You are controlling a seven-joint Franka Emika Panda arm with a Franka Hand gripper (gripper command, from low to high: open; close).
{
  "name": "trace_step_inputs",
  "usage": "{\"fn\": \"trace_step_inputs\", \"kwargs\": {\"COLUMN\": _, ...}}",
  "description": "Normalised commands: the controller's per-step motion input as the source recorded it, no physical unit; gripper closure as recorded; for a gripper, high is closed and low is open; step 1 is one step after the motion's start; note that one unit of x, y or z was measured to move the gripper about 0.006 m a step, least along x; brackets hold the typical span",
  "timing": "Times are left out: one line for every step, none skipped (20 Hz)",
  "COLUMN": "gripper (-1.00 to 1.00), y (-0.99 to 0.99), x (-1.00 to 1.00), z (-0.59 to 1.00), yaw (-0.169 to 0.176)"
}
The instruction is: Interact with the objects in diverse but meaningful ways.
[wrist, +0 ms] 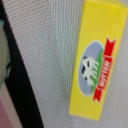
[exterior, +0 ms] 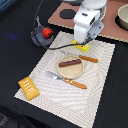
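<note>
The yellow printed packet (wrist: 97, 60) lies flat on the woven placemat (wrist: 45, 65) and fills much of the wrist view. My gripper (exterior: 81, 44) hangs low right over the packet (exterior: 84, 48) at the mat's far edge. Its fingers barely show in the wrist view and are too blurred in the exterior view to tell open from shut. A red tomato (exterior: 46, 32) sits in the small grey pan (exterior: 39, 36) at the exterior view's left. The thin brown sausage (exterior: 70, 62) rests on the tan plate (exterior: 68, 70). The golden bread loaf (exterior: 28, 87) lies at the mat's near left corner.
An orange-handled knife (exterior: 88, 59) lies beyond the plate and an orange-handled fork (exterior: 74, 83) lies in front of it. A brown board (exterior: 61, 20) with a bowl (exterior: 123, 18) stands at the back right. A cable runs in front of the pan.
</note>
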Motion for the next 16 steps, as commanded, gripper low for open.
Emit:
{"fn": "trace_step_inputs", "kwargs": {"gripper": -1.00, "y": -0.31, "x": 0.31, "z": 0.60, "yaw": -0.016}}
{"fn": "trace_step_inputs", "kwargs": {"gripper": -1.00, "y": -0.36, "x": 0.35, "z": 0.55, "yaw": -0.019}}
{"fn": "trace_step_inputs", "kwargs": {"gripper": -1.00, "y": -0.40, "x": 0.37, "z": 0.52, "yaw": -0.027}}
{"fn": "trace_step_inputs", "kwargs": {"gripper": -1.00, "y": -0.54, "x": 0.39, "z": 0.44, "yaw": -0.024}}
{"fn": "trace_step_inputs", "kwargs": {"gripper": -1.00, "y": -0.61, "x": 0.39, "z": 0.38, "yaw": -0.014}}
{"fn": "trace_step_inputs", "kwargs": {"gripper": -1.00, "y": -0.70, "x": 0.38, "z": 0.33, "yaw": -0.004}}
{"fn": "trace_step_inputs", "kwargs": {"gripper": -1.00, "y": -0.76, "x": 0.38, "z": 0.28, "yaw": 0.000}}
{"fn": "trace_step_inputs", "kwargs": {"gripper": -1.00, "y": -0.83, "x": 0.36, "z": 0.22, "yaw": 0.000}}
{"fn": "trace_step_inputs", "kwargs": {"gripper": -1.00, "y": -0.85, "x": 0.33, "z": 0.19, "yaw": 0.000}}
{"fn": "trace_step_inputs", "kwargs": {"gripper": -1.00, "y": -0.84, "x": 0.32, "z": 0.15, "yaw": 0.000}}
{"fn": "trace_step_inputs", "kwargs": {"gripper": -1.00, "y": -0.83, "x": 0.27, "z": 0.06, "yaw": 0.029}}
{"fn": "trace_step_inputs", "kwargs": {"gripper": -1.00, "y": -0.83, "x": 0.19, "z": 0.00, "yaw": 0.066}}
{"fn": "trace_step_inputs", "kwargs": {"gripper": -1.00, "y": -0.79, "x": 0.15, "z": 0.00, "yaw": 0.104}}
{"fn": "trace_step_inputs", "kwargs": {"gripper": -1.00, "y": -0.73, "x": 0.11, "z": 0.00, "yaw": 0.136}}
{"fn": "trace_step_inputs", "kwargs": {"gripper": -1.00, "y": -0.70, "x": 0.06, "z": 0.00, "yaw": 0.155}}
{"fn": "trace_step_inputs", "kwargs": {"gripper": -1.00, "y": -0.69, "x": 0.05, "z": 0.00, "yaw": 0.161}}
